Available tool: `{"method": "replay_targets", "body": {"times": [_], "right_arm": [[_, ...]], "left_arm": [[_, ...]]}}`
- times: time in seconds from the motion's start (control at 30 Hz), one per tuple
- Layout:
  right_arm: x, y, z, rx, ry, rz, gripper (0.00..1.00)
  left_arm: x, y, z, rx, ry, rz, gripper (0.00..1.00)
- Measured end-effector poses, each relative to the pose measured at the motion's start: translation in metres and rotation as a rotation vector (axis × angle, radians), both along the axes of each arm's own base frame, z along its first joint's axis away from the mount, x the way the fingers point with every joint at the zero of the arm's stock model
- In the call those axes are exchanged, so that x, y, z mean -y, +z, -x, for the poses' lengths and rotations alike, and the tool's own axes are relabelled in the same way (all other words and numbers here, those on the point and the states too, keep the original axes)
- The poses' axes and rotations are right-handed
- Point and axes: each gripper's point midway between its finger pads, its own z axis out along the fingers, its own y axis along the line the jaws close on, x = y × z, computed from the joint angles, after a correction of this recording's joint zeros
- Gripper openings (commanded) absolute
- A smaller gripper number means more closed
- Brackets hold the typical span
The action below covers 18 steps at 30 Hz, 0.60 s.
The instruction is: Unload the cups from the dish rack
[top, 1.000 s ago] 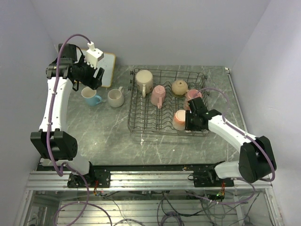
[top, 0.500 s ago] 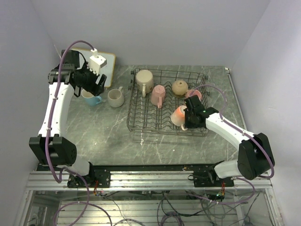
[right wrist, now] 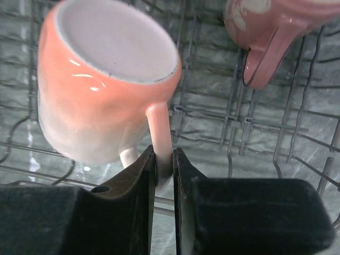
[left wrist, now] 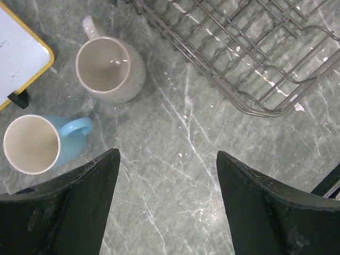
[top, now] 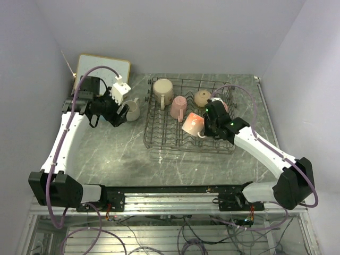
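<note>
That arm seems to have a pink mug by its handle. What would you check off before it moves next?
1. Right pincer shut on the handle of the pink mug: ok.
2. Held mug lifted free of the dish rack wires: cannot tell.
3. Neighbouring pink mug apart from the held one: ok.
4. Left pincer open and empty: ok.
5. Bare table beside the blue mug and cream mug: ok.

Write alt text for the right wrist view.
The right end effector is shut on the handle of a pink mug, whose flat base faces the camera. The wire rack lies behind it over a grey marbled table. A darker pink mug sits in the rack at upper right.
</note>
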Motion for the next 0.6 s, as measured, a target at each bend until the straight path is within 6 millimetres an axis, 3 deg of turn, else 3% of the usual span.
{"method": "replay_targets", "body": {"times": [0.17,0.33,0.43,0.6], "right_arm": [[-0.016,0.028,-0.007,0.057,0.021,-0.055,0.00],[-0.039,0.041,-0.009,0.047,0.039,-0.146,0.00],[-0.059,0.037,-0.010,0.010,0.055,-0.208,0.00],[-0.085,0.014,-0.010,-0.077,0.064,-0.251,0.00]], "left_arm": [[0.012,-0.012,0.016,0.038,-0.058,0.003,0.84],[0.027,-0.020,0.033,0.122,-0.155,-0.024,0.84],[0.036,-0.022,0.040,0.170,-0.207,-0.047,0.83],[0.043,-0.026,0.040,0.221,-0.238,-0.088,0.83]]}}
